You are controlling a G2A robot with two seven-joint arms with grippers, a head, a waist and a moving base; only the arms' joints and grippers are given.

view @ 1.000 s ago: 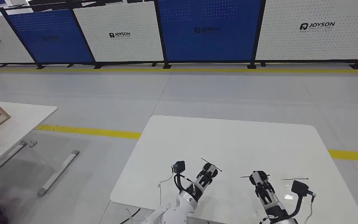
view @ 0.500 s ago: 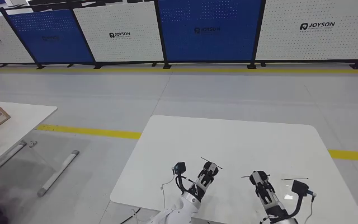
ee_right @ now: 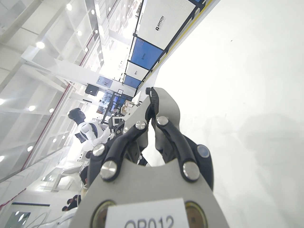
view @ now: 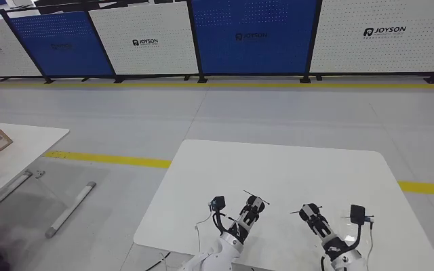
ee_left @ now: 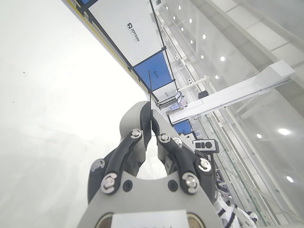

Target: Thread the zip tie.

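Observation:
Both grippers hover well above the white table (view: 271, 162) near its front edge. My left gripper (view: 254, 200) (ee_left: 150, 117) is shut on a thin black zip tie (view: 264, 201), whose tail (ee_left: 149, 84) sticks out straight past the fingertips. To its right, a short gap away, my right gripper (view: 306, 210) (ee_right: 150, 100) is shut on a thin black strip (view: 296, 213), with a small black end (ee_right: 147, 90) poking out at the tip. I cannot tell whether the two strips are joined.
A thin dark line (view: 346, 217) lies on the table just right of the right arm. The table's front edge (view: 146, 245) runs close below both arms. Another white table (view: 27, 142) stands far left across the floor.
The right arm has shifted slightly left and away from the front edge, and its wrist has turned. The left arm has stayed nearly still with its zip tie.

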